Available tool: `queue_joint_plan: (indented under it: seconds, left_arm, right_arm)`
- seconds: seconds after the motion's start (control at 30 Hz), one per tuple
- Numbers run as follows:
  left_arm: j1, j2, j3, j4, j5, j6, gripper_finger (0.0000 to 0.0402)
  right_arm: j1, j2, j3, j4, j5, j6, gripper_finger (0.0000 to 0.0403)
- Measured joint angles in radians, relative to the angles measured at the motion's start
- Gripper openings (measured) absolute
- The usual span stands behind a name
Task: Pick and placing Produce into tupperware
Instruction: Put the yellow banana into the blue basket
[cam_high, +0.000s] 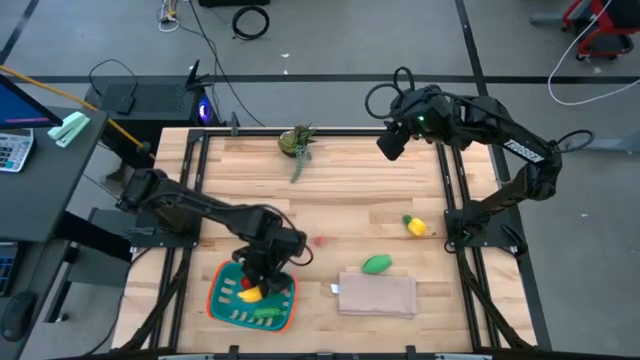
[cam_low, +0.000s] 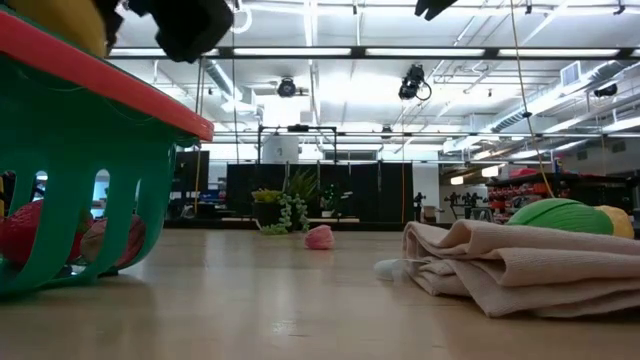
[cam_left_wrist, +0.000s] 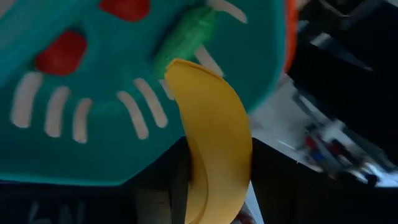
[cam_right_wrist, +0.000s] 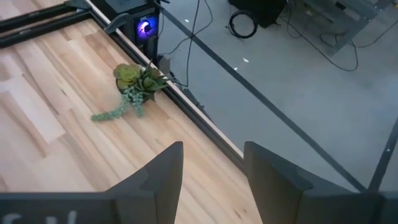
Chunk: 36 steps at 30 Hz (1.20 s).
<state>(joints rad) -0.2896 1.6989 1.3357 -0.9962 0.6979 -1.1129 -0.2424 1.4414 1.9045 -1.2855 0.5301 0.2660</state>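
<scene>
Placing step. The left gripper (cam_high: 262, 283) hung over the teal tupperware (cam_high: 222, 305), fingers pinching the yellow banana (cam_left_wrist: 214, 155) between them. Green and red pieces lay below. Judged next: spread fingers, release. Right gripper (cam_right_wrist: 211, 174) waited, fingers spread, above the table's far edge.

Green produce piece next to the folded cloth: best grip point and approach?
The green piece lies flat on bare wood just beyond the beige cloth. Come straight down and close the jaws across its narrow middle, since it is a long oval. Keep them off the cloth side. The right gripper, open at the table's far edge, is free; the left gripper holds the banana over the tupperware.
</scene>
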Motion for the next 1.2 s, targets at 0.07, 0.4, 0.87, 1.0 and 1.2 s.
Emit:
queue_joint_plan:
  seconds: [0.07,0.4,0.87,1.0,1.2]
  left_arm:
    - [-0.024,0.000,0.000,-0.009,-0.052,-0.004,0.0144]
    - [-0.093,0.003,-0.022,-0.034,-0.236,-0.029,0.0147]
    - [-0.114,0.004,-0.202,0.150,-0.240,-0.084,0.0144]
    - [-0.114,0.004,-0.243,0.222,-0.238,-0.113,0.0152]
    - [-0.114,0.005,-0.272,0.257,-0.238,-0.134,0.0152]
  right_arm:
    - [0.000,0.000,0.000,0.000,0.000,0.018,0.0178]
    - [0.000,0.000,0.000,0.000,0.000,0.104,0.0178]
    - [0.003,0.000,0.000,0.000,-0.005,0.163,0.0178]
    - [0.003,0.000,0.000,-0.001,-0.007,0.163,0.0178]
    - [0.003,0.000,0.000,0.000,-0.007,0.163,0.0178]
